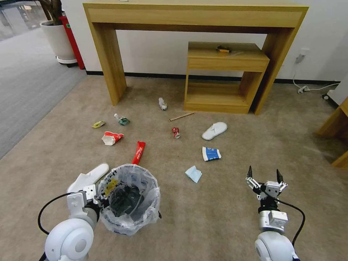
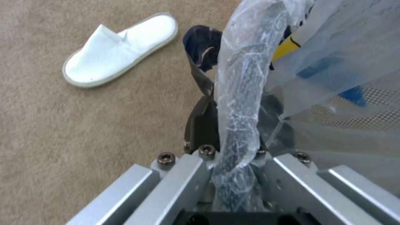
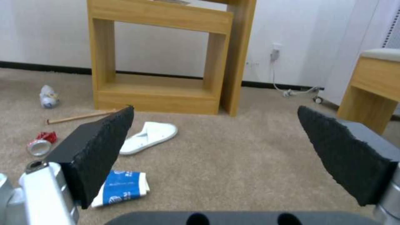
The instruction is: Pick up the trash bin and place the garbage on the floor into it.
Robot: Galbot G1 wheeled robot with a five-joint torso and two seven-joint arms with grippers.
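Trash bin [image 1: 129, 204] hangs in our left gripper [image 1: 95, 197], its jaws clamped on the bag-wrapped rim at the bin's left side; the left wrist view shows the crinkled clear plastic bag [image 2: 242, 93] pinched between the dark fingers [image 2: 202, 122]. We see dark contents and a yellow scrap inside the liner. Just behind the bin, on the beige carpet [image 1: 232, 224], lies one white slipper [image 1: 88, 177], and a red wrapper [image 1: 139, 152] rests touching or nearly touching the bin's far rim. Farther out the garbage is scattered: a crushed red-and-white cup [image 1: 112, 137], a small bottle [image 1: 122, 120], a yellow scrap [image 1: 98, 124], a crumpled white bottle [image 1: 162, 104], a wooden stick [image 1: 181, 116], a crushed red can [image 1: 175, 132], a second white slipper [image 1: 214, 131], a blue-white packet [image 1: 211, 153] and a pale blue tissue [image 1: 193, 173]. Our right gripper [image 1: 265, 176] hovers above the carpet to the right of the tissue, jaws spread wide and holding nothing. Beyond the litter a small wooden shelf unit [image 1: 224, 78] stands under a tall wooden surface [image 1: 195, 14].
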